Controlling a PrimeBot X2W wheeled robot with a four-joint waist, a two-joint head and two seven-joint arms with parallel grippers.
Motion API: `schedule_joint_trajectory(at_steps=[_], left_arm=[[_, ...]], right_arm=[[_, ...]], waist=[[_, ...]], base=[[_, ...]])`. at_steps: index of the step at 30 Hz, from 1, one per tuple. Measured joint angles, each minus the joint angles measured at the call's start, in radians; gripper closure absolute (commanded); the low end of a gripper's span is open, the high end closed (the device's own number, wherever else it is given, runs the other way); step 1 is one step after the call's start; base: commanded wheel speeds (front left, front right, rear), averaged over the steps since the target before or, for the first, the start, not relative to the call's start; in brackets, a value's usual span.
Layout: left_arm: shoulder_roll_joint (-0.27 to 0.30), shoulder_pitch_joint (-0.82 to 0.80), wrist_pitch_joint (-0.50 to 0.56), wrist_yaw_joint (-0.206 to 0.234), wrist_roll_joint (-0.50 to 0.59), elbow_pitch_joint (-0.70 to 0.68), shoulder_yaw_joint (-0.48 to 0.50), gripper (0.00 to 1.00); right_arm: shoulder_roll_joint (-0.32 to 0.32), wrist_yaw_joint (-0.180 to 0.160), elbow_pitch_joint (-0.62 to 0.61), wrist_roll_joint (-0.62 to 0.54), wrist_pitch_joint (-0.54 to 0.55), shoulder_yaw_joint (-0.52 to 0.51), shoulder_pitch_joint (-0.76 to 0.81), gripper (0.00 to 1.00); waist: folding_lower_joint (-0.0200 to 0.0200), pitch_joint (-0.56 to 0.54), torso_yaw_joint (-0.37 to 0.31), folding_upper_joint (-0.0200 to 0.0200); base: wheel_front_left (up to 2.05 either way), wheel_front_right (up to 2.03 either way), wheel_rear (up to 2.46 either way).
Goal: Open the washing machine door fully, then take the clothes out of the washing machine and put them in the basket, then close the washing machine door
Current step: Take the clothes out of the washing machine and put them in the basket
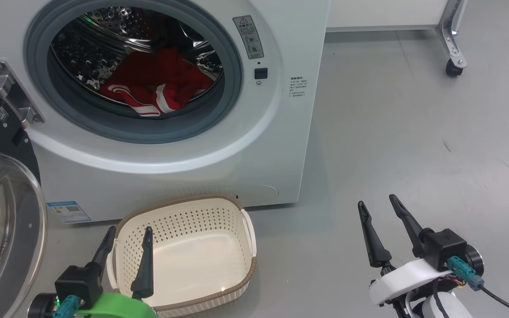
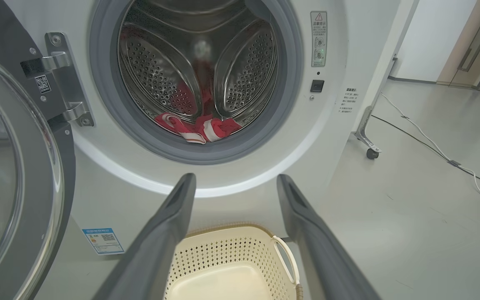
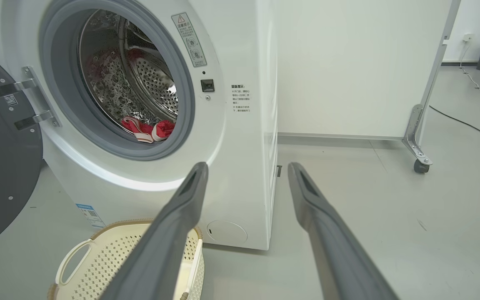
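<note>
left gripper [image 1: 131, 230] and right gripper [image 1: 377, 201] are wide open and empty, so I'd go in over the grey seal [image 1: 157, 132] and pinch the clothes [image 1: 157, 81] thick

My right tool [image 3: 248, 166] has its two fingers spread wide apart, aimed at the right front corner of the washing machine [image 3: 119, 196]. The washing machine door [image 3: 2, 166] hangs swung out on the left. The clothes [image 3: 156, 130], red with white trim, lie at the drum's front lip. The basket [image 3: 111, 254] sits on the floor [image 3: 390, 216] just in front, partly behind one finger.
</note>
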Motion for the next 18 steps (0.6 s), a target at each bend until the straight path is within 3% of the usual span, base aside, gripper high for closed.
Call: schedule_joint_trajectory(at_steps=[18], left_arm=[[0.0, 0.0, 0.005, 0.0, -0.01, 0.001, -0.004, 0.0]], right_arm=[[0.0, -0.007, 0.003, 0.002, 0.0, -0.001, 0.0, 0.0]], waist=[[0.0, 0.004, -0.001, 0.0]], base=[[0.5, -0.5, 0.0]])
